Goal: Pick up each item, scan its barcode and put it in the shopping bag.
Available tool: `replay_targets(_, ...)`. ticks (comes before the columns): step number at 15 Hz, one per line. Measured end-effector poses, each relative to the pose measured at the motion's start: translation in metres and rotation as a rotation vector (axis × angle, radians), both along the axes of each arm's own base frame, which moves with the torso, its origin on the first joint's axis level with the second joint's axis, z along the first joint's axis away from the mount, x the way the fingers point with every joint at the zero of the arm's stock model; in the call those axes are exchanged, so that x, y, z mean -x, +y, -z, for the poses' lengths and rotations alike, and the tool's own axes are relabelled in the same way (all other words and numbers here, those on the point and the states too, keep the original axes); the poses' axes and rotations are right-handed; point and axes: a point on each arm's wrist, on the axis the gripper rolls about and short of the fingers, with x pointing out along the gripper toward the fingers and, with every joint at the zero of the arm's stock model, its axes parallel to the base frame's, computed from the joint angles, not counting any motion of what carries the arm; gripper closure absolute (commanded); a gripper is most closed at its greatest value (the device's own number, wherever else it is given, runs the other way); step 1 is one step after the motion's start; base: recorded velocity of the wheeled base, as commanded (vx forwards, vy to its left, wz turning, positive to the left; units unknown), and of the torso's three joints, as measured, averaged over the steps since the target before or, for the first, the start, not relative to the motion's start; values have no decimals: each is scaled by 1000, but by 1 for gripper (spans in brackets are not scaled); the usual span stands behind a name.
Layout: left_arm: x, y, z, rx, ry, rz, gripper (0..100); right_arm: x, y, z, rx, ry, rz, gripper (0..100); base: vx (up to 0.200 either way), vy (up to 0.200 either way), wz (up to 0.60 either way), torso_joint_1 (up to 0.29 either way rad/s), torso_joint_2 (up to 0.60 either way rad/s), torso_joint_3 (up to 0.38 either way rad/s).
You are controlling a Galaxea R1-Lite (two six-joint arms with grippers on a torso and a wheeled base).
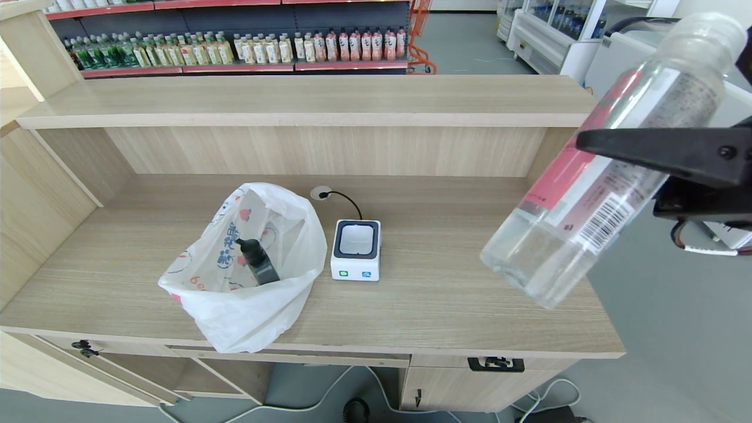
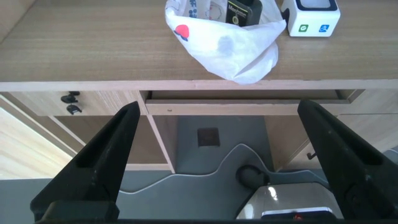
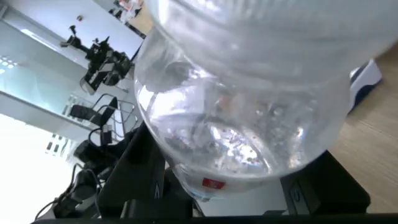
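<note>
step: scan | right fingers clamp clear bottle, barcode facing up | advice: roll barcode down, carry left over scanner on tabletop | left fingers spread, holding nothing

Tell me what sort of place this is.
Most likely a small shop's checkout. A wooden counter carries a barcode scanner and a plastic shopping bag. Shelves of bottled drinks line the aisle behind, and glass-fronted coolers stand at the far right.

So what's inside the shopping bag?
A dark pump bottle leans inside the bag. The bag's wall covers the bottle's base and anything lower down.
</note>
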Motion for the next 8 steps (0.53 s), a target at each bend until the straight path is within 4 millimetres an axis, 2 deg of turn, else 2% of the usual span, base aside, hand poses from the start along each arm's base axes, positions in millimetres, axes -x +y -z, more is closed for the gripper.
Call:
replay_targets(4, 0, 0, 0, 0, 0, 1, 0, 29, 3, -11, -5, -13, -115, 100, 0, 0, 0, 0, 0, 0)
replay_targets(8, 0, 0, 0, 0, 0, 1, 0, 46, 1, -22, -21, -40, -170, 100, 0, 0, 0, 0, 0, 0)
